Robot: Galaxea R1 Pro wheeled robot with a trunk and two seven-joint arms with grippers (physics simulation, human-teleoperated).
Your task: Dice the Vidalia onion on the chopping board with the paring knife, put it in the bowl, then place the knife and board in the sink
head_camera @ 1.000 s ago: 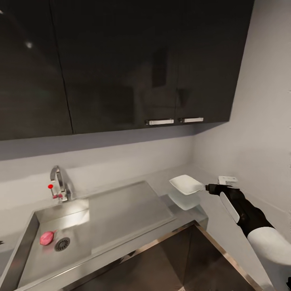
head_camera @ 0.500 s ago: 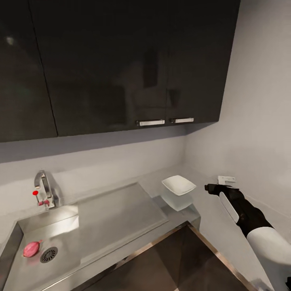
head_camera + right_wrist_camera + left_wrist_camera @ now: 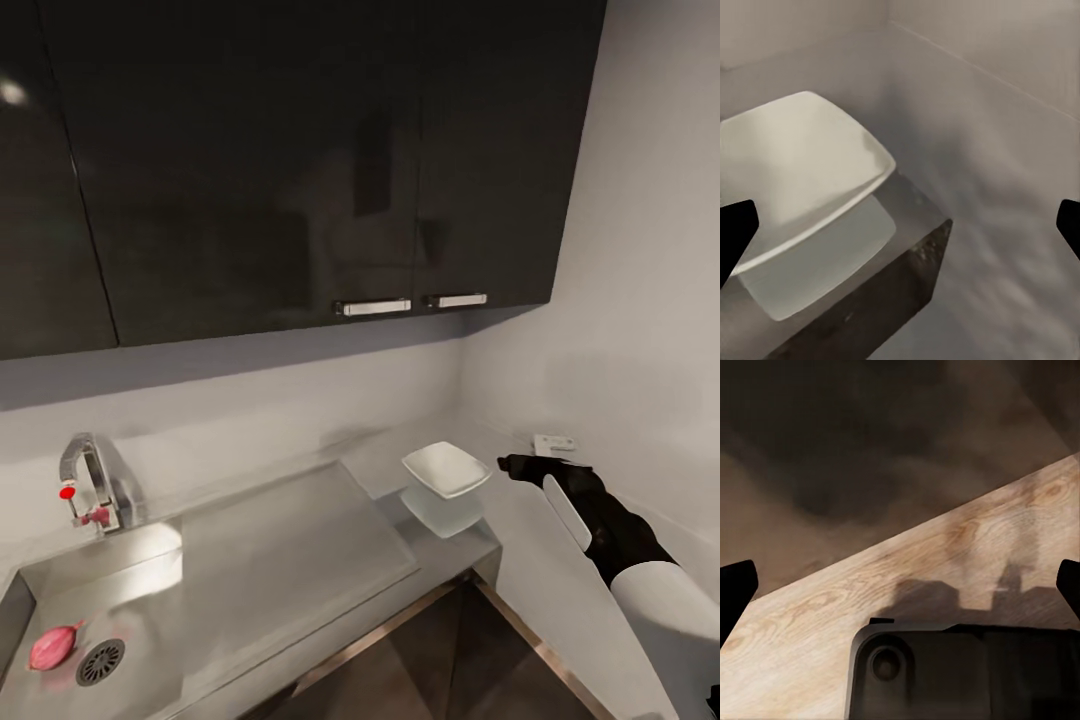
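The pinkish Vidalia onion (image 3: 54, 646) lies in the grey metal sink (image 3: 150, 590), beside the round drain. The white squarish bowl (image 3: 447, 468) (image 3: 795, 161) stands on the right end of the grey countertop (image 3: 385, 462), mirrored in its glossy surface. My right gripper (image 3: 513, 464) (image 3: 900, 229) hovers just right of the bowl at about its height, open, with nothing between its fingers. My left gripper (image 3: 900, 589) is open over pale wood floor. The chopping board and the paring knife are out of view.
A chrome tap (image 3: 88, 478) with a red knob (image 3: 67, 492) stands behind the sink. Dark glossy wall cabinets (image 3: 300, 160) hang above the worktop. The side wall (image 3: 640, 300) with a white outlet (image 3: 555, 442) closes in on the right, close to my right arm.
The whole picture has shifted, so the camera has moved: sink, tap and onion now sit further left and lower. My right arm holds about the same pose beside the bowl.
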